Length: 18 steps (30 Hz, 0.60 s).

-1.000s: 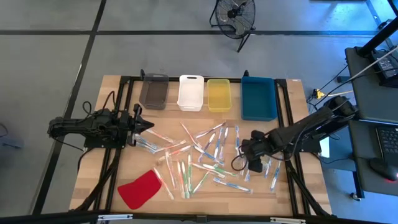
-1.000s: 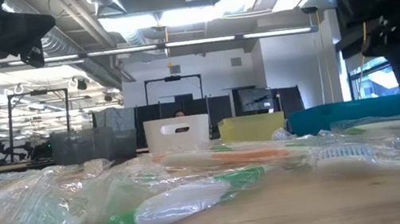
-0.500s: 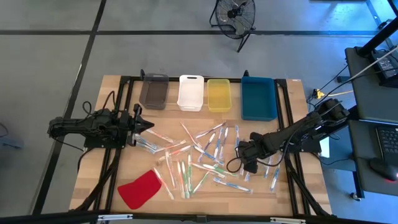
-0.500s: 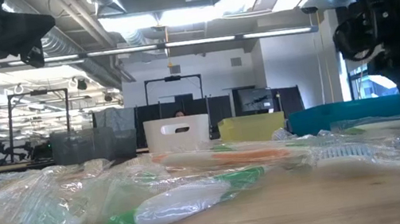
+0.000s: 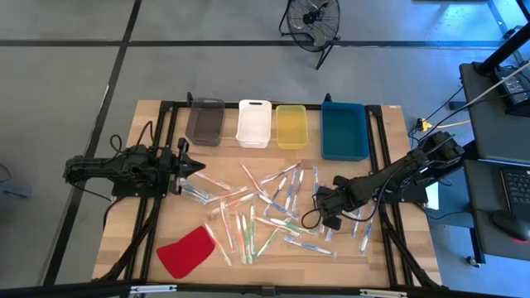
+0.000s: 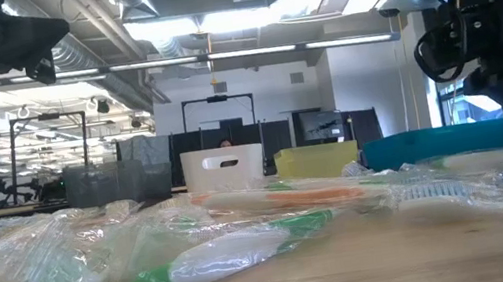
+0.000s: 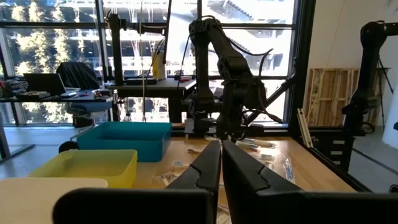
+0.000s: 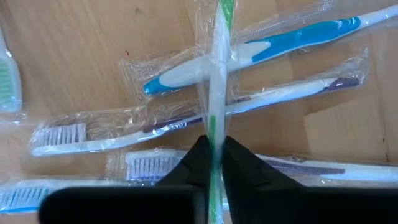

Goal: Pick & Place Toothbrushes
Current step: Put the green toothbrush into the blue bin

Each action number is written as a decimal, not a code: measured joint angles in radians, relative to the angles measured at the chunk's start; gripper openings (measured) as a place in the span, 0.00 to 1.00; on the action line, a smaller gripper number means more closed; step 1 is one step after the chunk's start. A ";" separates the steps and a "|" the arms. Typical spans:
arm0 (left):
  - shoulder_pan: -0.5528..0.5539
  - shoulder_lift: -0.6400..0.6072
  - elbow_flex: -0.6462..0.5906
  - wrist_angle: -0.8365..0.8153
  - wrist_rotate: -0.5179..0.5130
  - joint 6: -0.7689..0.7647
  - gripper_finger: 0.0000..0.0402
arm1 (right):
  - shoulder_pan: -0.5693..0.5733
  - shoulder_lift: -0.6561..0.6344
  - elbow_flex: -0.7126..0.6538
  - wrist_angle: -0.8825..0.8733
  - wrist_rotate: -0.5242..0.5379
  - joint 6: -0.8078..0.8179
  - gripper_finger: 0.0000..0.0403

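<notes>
No writing or brand reads on any wrapper here, so straight to the arms. The right gripper [image 5: 325, 217] is down at the table's right side, arm stretched low across from the right edge, and its fingers [image 8: 198, 160] are pinched on a green toothbrush [image 8: 217, 81] in clear wrap (lying over a blue toothbrush [image 8: 261, 50] and a purple one). The toothbrushes [image 5: 265, 211] sprawl across the middle of the table [image 5: 132, 232], in front of the grey, white, yellow and blue bins [image 5: 344, 132]. The left gripper [image 5: 197, 168] waits at the left side, level above the wood, fingers [image 7: 205, 168] pressed together on nothing.
</notes>
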State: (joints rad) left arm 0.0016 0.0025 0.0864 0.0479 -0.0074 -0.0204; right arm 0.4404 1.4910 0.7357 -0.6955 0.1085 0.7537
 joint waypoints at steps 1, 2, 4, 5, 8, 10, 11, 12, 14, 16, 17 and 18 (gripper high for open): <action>0.000 0.000 0.000 0.000 0.000 0.000 0.03 | 0.000 0.000 0.000 0.000 0.000 0.001 0.04; 0.000 0.000 0.000 0.000 0.000 0.000 0.03 | 0.000 0.000 0.000 0.000 0.000 0.002 0.04; 0.000 0.000 0.000 0.000 0.000 0.000 0.03 | 0.000 0.000 0.000 0.000 0.000 0.008 0.05; 0.000 0.000 0.000 0.000 0.000 0.000 0.03 | 0.000 0.000 0.000 0.000 0.000 0.013 0.06; 0.000 0.000 0.000 0.000 0.000 0.000 0.03 | 0.000 -0.008 0.000 -0.004 -0.012 0.017 0.09; 0.000 0.000 0.000 0.000 0.000 0.000 0.03 | 0.000 -0.025 0.000 -0.007 -0.019 0.016 0.08; 0.000 0.000 0.000 0.000 0.000 0.000 0.03 | 0.000 -0.039 0.000 -0.011 -0.018 0.016 0.07; 0.000 0.000 0.000 0.000 0.000 0.000 0.03 | 0.000 -0.054 0.000 -0.012 -0.017 0.011 0.06; 0.000 0.000 0.000 0.000 0.000 0.000 0.03 | 0.000 -0.088 0.000 -0.013 -0.002 0.003 0.04; 0.000 0.000 0.000 0.000 0.000 0.001 0.02 | 0.000 -0.130 0.000 -0.012 0.017 -0.001 0.03; 0.000 0.000 0.000 0.000 0.000 0.001 0.02 | 0.000 -0.150 0.000 -0.012 0.034 -0.002 0.03; 0.000 0.000 0.000 0.000 0.000 0.001 0.02 | 0.000 -0.171 0.000 -0.014 0.053 -0.002 0.04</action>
State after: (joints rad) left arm 0.0017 0.0025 0.0868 0.0483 -0.0074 -0.0196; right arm 0.4404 1.3197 0.7357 -0.7091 0.1619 0.7521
